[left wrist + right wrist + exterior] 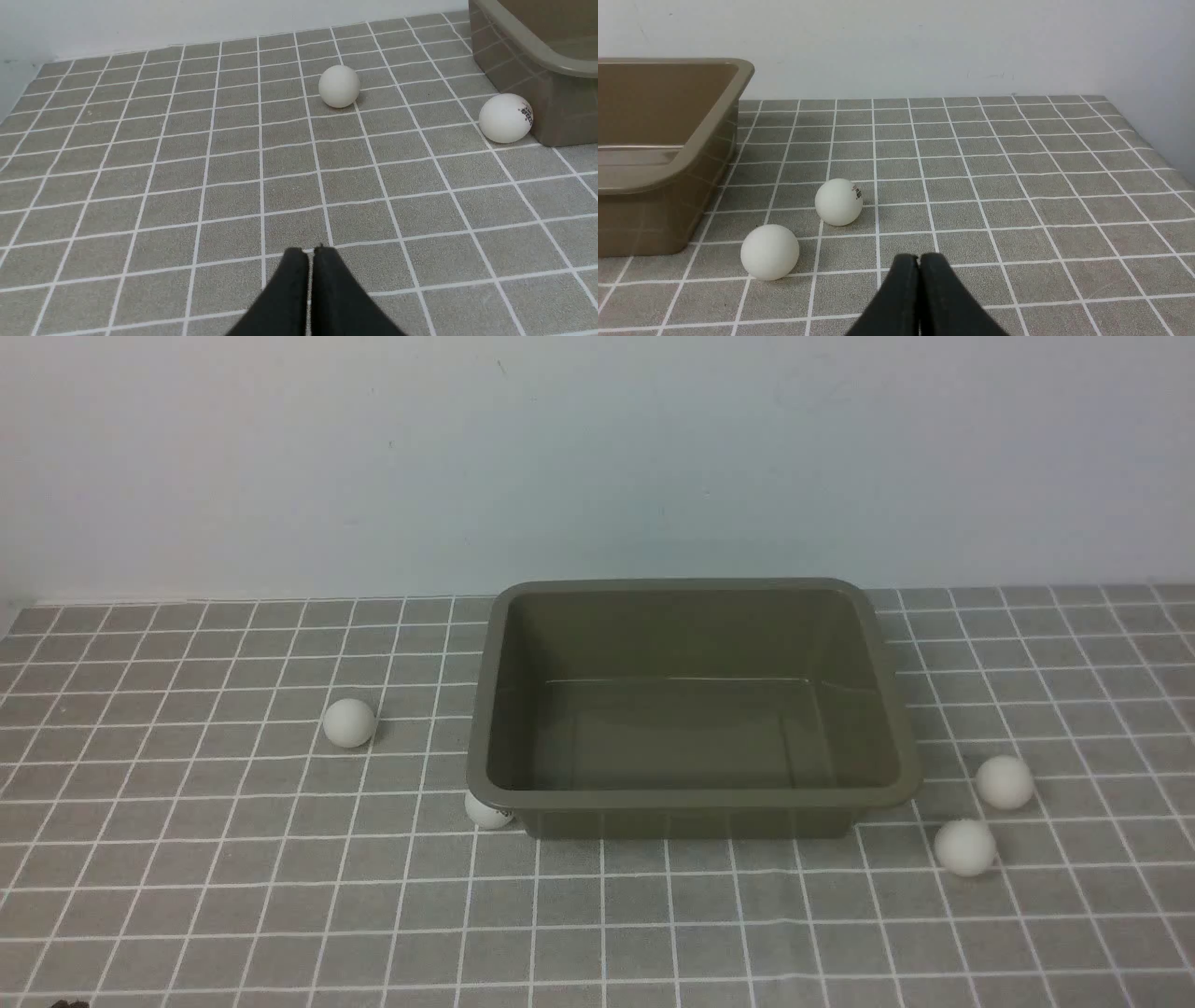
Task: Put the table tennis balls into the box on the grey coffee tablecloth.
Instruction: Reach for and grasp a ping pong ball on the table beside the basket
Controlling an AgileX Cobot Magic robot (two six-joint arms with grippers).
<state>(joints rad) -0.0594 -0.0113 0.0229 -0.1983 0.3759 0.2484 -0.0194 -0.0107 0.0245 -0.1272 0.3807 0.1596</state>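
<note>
The olive-green box (693, 798) stands empty on the grey coffee tablecloth (233, 896). Several white table tennis balls lie around it: one to its left (349, 722), one with a dark mark against its front left corner (487, 812), and two to its right (1005, 782) (964, 847). In the left wrist view my left gripper (310, 252) is shut and empty, short of the plain ball (339, 86) and the marked ball (506, 117). In the right wrist view my right gripper (919, 257) is shut and empty, near two balls (838, 201) (769, 252). Neither gripper shows in the front view.
A pale wall (597, 457) rises right behind the box and the cloth's far edge. In the right wrist view the cloth meets a pale side wall at its far side edge (1162, 154). The box's corner (537, 60) shows in the left wrist view.
</note>
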